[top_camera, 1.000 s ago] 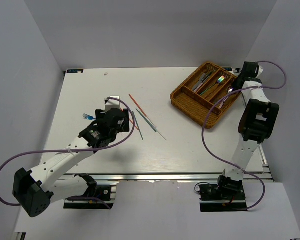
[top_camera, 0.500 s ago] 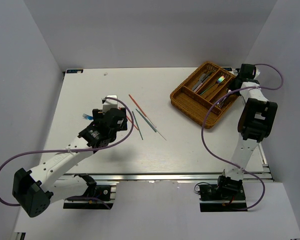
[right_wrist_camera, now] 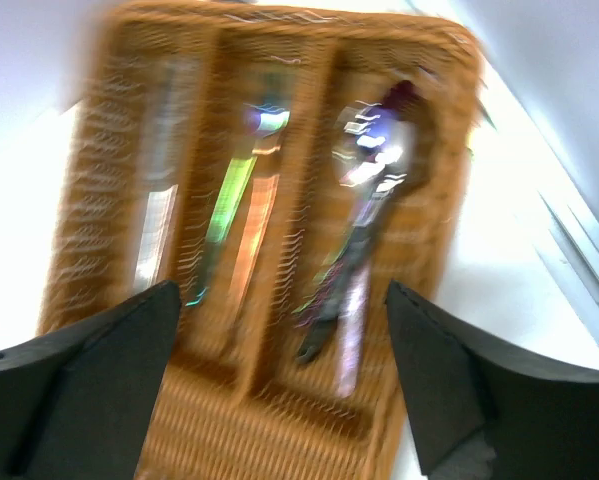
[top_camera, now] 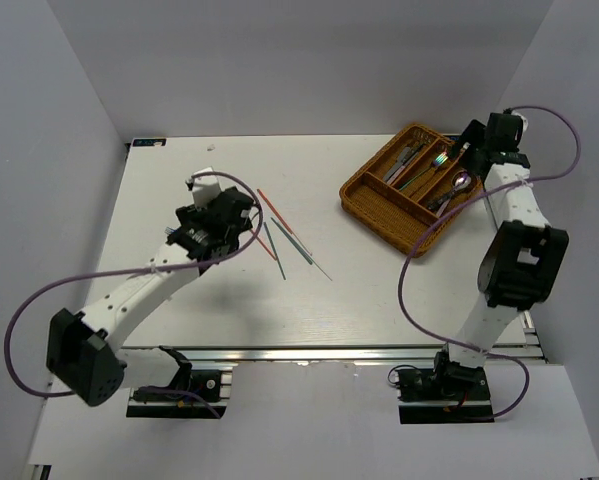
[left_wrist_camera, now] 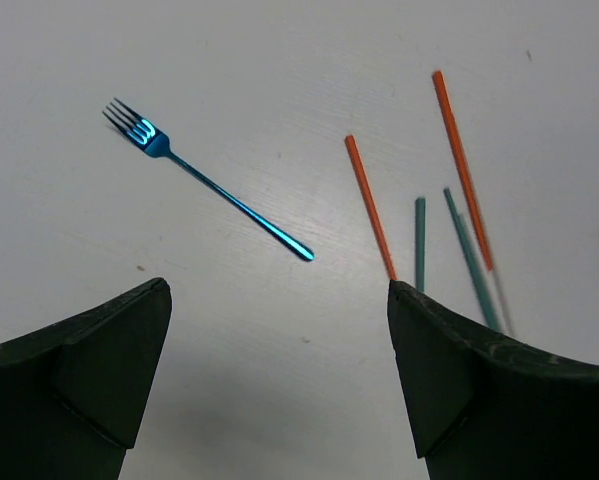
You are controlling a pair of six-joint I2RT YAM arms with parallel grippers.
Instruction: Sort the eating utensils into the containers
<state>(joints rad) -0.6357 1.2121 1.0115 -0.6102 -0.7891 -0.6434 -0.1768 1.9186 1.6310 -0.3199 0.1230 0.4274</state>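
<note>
My left gripper (left_wrist_camera: pixel 279 370) hangs open over bare table. A blue fork (left_wrist_camera: pixel 204 180) lies just ahead of it to the left, and red chopsticks (left_wrist_camera: pixel 369 205) and teal chopsticks (left_wrist_camera: pixel 419 240) lie to its right. From above, the chopsticks (top_camera: pixel 279 235) lie right of the left gripper (top_camera: pixel 224 215), and the arm hides the fork. My right gripper (top_camera: pixel 469 142) is open above the far right end of the wicker tray (top_camera: pixel 379 225). In the blurred right wrist view its fingers (right_wrist_camera: pixel 99 360) stand wide with nothing between them. A purple-silver spoon (right_wrist_camera: pixel 364 230) lies in the right compartment and iridescent pieces (right_wrist_camera: pixel 229 200) in the middle one.
The tray (right_wrist_camera: pixel 279 440) sits at the table's far right, close to the right wall. Purple cables (top_camera: pixel 419 260) loop from both arms. White walls close in the table on three sides.
The right gripper has opened and lifted, leaving a spoon in the tray's right compartment. The left arm has swung toward the far side and now covers the fork in the top view.
</note>
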